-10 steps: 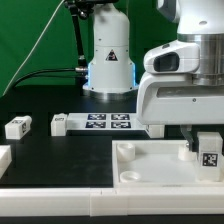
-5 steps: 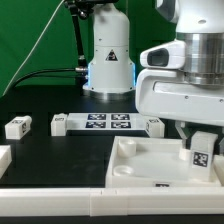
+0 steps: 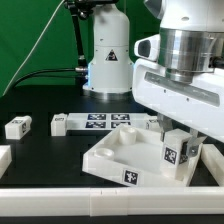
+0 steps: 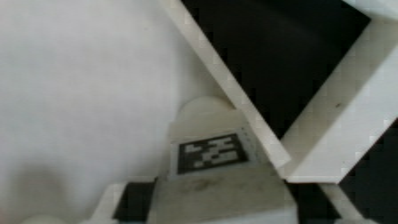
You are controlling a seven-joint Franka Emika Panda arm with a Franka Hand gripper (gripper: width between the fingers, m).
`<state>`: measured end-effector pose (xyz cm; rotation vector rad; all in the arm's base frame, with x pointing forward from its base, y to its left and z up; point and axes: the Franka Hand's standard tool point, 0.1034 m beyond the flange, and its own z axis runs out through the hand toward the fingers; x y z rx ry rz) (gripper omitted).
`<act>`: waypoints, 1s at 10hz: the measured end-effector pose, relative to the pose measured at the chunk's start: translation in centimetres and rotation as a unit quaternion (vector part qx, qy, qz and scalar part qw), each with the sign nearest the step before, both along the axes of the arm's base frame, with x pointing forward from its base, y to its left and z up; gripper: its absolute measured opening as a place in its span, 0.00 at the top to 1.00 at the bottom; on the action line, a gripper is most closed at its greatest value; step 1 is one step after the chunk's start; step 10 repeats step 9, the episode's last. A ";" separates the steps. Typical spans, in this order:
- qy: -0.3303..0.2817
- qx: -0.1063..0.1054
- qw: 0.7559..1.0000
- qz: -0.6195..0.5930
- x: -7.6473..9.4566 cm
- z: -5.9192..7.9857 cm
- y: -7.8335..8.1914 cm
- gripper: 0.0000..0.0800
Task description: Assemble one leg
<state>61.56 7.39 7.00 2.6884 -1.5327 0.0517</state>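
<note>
Your small chunky white plastic leg [image 3: 179,154], tagged in black and white, sat upright at the exterior view's right corner of the large white square tray-like part [image 3: 110,160]. The gripper [image 3: 180,140] was clenched on that leg, its fingers [image 3: 205,152] flanking it. The tray-like part lay tilted on the black bench [image 3: 40,150]. Behind it lay the marker board [image 3: 108,122], and another tagged white block [image 3: 17,126] sat well apart at the exterior view's left.

In the wrist view, the leg [image 4: 217,150] stood against the tray-like part's rim [image 4: 329,120].

On my black bench [image 3: 40,150] lies the flat white marker board [image 3: 105,123] with its row of tags; nearer me sits a large white square plastic tray [image 3: 115,155], tilted.
</note>
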 end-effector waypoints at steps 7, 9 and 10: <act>0.000 0.000 1.000 0.000 0.0 -0.1 0.0 0.19; 0.000 0.000 1.000 0.000 0.0 -0.1 0.0 0.19; 0.000 0.000 1.000 0.000 0.0 -0.1 0.0 0.19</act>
